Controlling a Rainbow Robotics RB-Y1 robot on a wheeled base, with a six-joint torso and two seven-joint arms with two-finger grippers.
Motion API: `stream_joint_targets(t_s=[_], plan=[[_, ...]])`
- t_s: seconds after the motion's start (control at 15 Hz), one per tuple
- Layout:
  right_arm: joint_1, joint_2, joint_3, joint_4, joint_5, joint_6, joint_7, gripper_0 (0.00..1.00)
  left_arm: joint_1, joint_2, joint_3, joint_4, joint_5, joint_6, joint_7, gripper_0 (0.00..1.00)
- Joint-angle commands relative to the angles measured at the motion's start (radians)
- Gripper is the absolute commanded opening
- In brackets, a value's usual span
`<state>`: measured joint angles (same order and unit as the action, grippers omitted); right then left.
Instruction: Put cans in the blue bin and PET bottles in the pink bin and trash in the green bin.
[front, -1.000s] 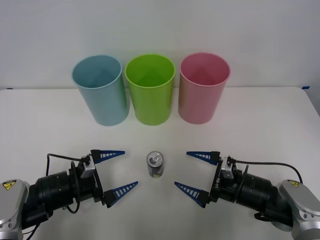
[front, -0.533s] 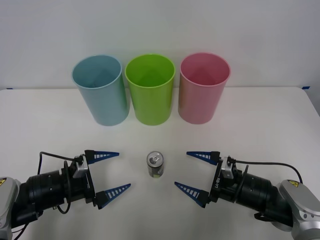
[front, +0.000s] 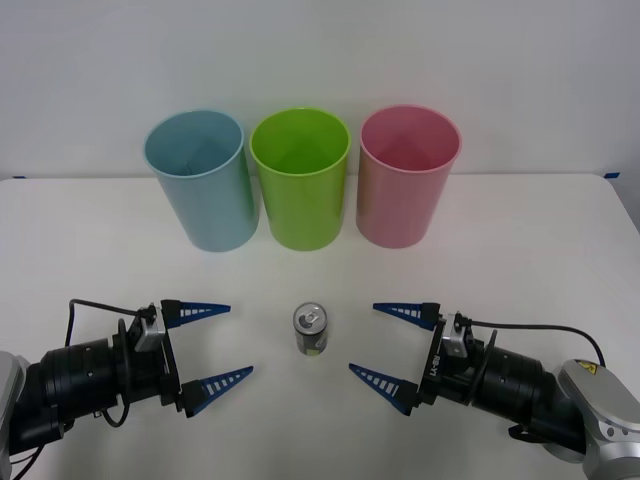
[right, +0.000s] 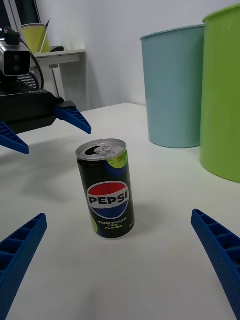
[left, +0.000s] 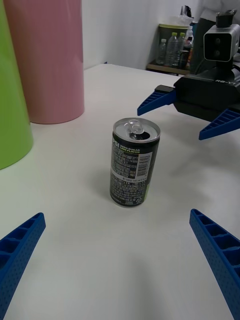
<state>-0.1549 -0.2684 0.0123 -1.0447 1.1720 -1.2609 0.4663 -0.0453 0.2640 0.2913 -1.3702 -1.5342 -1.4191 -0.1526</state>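
Working over a white counter (front: 520, 250), with a plain pale wall behind. Nearest, pulling the left gripper (front: 239, 340) back leftward, away from the can (front: 311, 330), with fingers spread wide and holding nothing; widening the gap on that side compared with a second ago. Keeping the right gripper (front: 364, 337) where it was, near the can's right side, likewise gaping and empty. Probably leaving the pick to the right arm, judging only by that retreat. Standing the can upright between both grippers, touching neither: long axis vertical, pull-tab top facing up, logo facing the right gripper. Farther back, lining up the blue bin (front: 200, 185), the green bin (front: 300, 185) and the pink bin (front: 405, 185) from left to right, mouths up. Still awaiting a grasp and a carry to the far-left blue bin.
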Motion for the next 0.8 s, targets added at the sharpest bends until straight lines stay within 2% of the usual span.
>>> stream_joint_targets(t_s=[0.07, 0.4, 0.6, 0.8], plan=[[0.0, 0.0, 0.0, 0.0, 0.0, 0.0, 0.0, 1.0, 0.012, 0.014, 0.002, -0.026, 0.002, -0.003, 0.031, 1.0], [0.0, 0.0, 0.0, 0.0, 0.0, 0.0, 0.0, 1.0, 0.062, 0.055, 0.002, -0.136, 0.002, -0.004, 0.177, 1.0], [0.0, 0.0, 0.0, 0.0, 0.0, 0.0, 0.0, 1.0, 0.074, 0.073, 0.022, -0.141, 0.016, -0.017, 0.186, 1.0], [0.0, 0.0, 0.0, 0.0, 0.0, 0.0, 0.0, 1.0, 0.093, 0.123, 0.023, -0.142, 0.057, -0.02, 0.212, 1.0]])
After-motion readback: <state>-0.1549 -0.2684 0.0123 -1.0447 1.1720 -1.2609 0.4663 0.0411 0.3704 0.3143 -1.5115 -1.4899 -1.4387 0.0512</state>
